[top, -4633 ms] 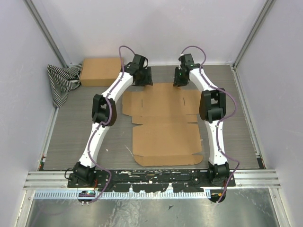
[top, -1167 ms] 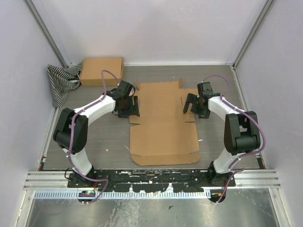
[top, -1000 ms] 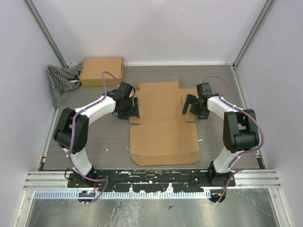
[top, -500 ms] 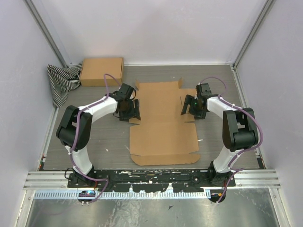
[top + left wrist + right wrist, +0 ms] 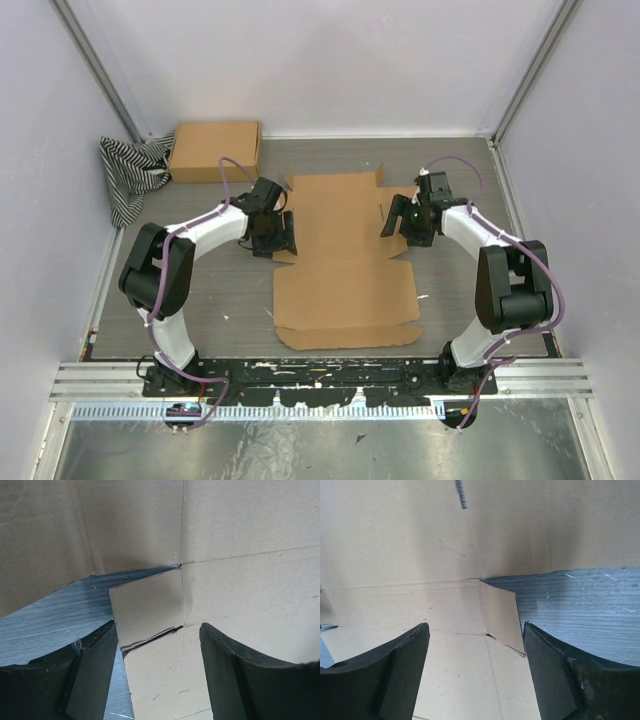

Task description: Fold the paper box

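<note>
The paper box [image 5: 345, 270] lies as a brown die-cut sheet in the middle of the table, and the side flaps of its far panel stand up. My left gripper [image 5: 278, 236] is at the sheet's left edge, open. In the left wrist view a small side tab [image 5: 145, 605] of the paper box [image 5: 240, 590] lies between the open left gripper [image 5: 159, 630] fingers, untouched. My right gripper [image 5: 393, 224] is at the right edge, also open. In the right wrist view the right gripper [image 5: 475, 630] straddles the sheet [image 5: 420, 580] and its small corner tab [image 5: 502, 620].
A closed brown cardboard box [image 5: 213, 150] sits at the far left by the back wall, with a striped cloth [image 5: 128, 178] beside it. Walls close in the table on three sides, and a metal rail [image 5: 320, 378] runs along the near edge.
Both grippers have come from the sheet's far end to its mid sides, and the far panel's side flaps now stand up. Over the last second the right jaws narrowed slightly.
</note>
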### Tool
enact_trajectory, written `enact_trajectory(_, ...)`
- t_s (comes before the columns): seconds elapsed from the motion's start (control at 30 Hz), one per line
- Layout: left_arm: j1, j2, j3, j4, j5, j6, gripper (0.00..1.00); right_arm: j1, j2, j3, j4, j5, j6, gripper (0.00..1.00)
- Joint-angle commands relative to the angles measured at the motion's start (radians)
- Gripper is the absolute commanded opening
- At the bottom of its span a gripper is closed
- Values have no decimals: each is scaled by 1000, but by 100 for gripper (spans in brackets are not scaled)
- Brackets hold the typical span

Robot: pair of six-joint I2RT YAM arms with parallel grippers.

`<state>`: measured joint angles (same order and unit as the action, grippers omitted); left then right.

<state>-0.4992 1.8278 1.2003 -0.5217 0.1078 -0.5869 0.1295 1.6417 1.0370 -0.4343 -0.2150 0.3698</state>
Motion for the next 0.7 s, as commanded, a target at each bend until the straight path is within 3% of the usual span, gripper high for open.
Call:
enact_trajectory(0.0, -2, -26, 14, 32, 46, -21, 72, 21, -56, 32, 10, -43, 14, 80)
enact_trajectory(0.67, -27, -17, 49, 46, 77, -47, 71, 154, 94, 35, 70, -18, 55, 78)
